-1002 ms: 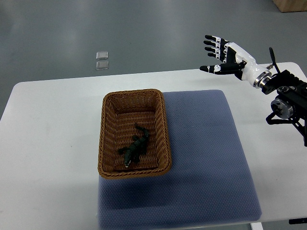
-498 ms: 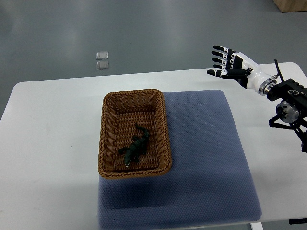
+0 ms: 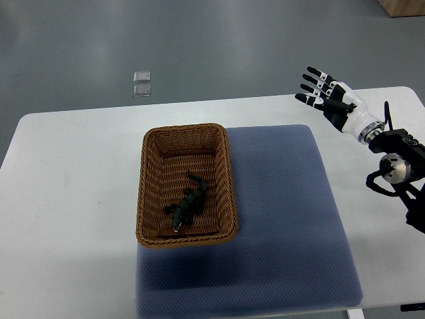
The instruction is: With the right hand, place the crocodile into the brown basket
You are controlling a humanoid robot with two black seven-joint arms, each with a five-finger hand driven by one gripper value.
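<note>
Top view is looking down on a white table (image 3: 73,199) with a blue-grey mat (image 3: 285,212) lying over its middle and right part. The brown basket (image 3: 141,189) is standing at the left side of the mat, its long sides running away from the robot. The crocodile (image 3: 187,208), a dark green toy, is lying on the basket's floor in the nearer half, its body running slantwise, with what looks like the head pointing toward the near left corner and the tail toward the far right. Nothing is touching it. The right robot hand (image 3: 334,105) is hovering over the far right corner of the table, well apart from the basket, its arm coming in from the right edge. Its fingers (image 3: 317,74) are stretching out straight and spread, pointing toward the far left, and are holding nothing. Beyond the table, two small clear squares (image 3: 141,83) are lying on the grey floor (image 3: 232,46)
</note>
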